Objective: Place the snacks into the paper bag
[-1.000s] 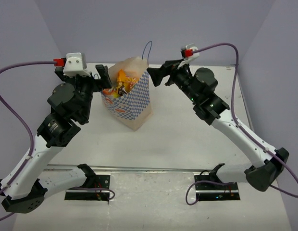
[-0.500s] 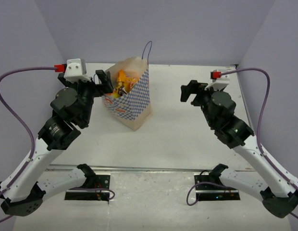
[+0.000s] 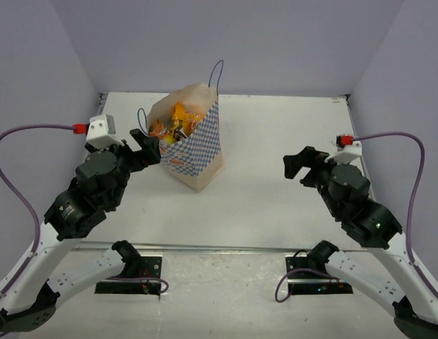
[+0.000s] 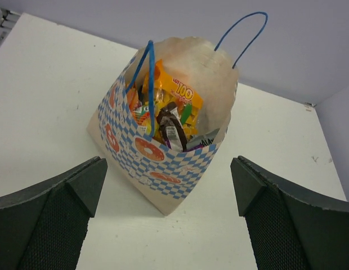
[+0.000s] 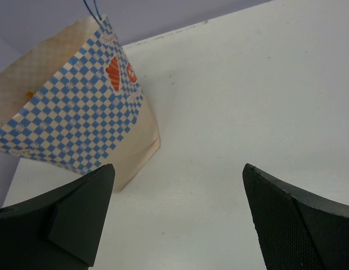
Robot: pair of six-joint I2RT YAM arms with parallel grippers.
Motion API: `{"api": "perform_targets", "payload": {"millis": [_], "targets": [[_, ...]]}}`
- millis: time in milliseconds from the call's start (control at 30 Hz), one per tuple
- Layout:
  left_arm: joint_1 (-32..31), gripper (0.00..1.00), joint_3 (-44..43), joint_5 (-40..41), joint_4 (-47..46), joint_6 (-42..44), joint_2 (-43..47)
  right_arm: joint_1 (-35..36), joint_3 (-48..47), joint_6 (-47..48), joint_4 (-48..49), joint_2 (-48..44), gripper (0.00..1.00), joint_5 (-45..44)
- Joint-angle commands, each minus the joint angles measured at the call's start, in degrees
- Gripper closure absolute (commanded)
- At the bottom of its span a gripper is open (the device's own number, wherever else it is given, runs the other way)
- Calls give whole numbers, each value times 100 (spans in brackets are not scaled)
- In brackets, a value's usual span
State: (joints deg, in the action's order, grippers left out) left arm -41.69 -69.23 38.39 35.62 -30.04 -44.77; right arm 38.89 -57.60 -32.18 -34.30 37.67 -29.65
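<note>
Black, mesh-faced fingers (image 4: 45, 225) of the left hand (image 3: 147, 143) stand spread as wide as they go, with nothing between them and nothing touching them. Just ahead of that hand, a short way beyond the fingertips and framed squarely in the gap, the paper bag (image 4: 163, 169) stands upright on the white surface (image 3: 275, 141), its mouth gaping towards the wrist camera. Blue-white checks and orange oval logos cover the side facing the hand. One thin blue cord handle (image 4: 149, 73) arches over the near rim, and the other (image 4: 242, 34) rises from the far rim.

The snacks (image 4: 169, 112) lie packed inside the bag below its rim. A yellow-orange packet (image 4: 180, 93) stands tallest at the back, and a dark brown bar (image 4: 166, 115) lies in front of it among other crinkly wrappers.

The right hand (image 3: 295, 168) is likewise fully open and empty, hovering over bare surface. From it the bag lies well apart, ahead and off to its left, showing a checkered side and a plain cream panel.
</note>
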Motion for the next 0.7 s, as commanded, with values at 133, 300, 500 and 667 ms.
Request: {"api": "perform_targets", "payload": {"millis": [133,300,500,667], "targets": [[3,0,542,28,596,-1328,925,13,65,-367,-226,-585,1,1277],[3,0,876,-209,771,-1784,1260,13,74,-288,-393,-647,1,1830],[3,0,1061,-323,1263,-2233,1331,13,118,-323,-551,-761,1,1981],[3,0,1193,-367,1176,-2401,1480,13,153,-262,-656,-831,1,1989]]}}
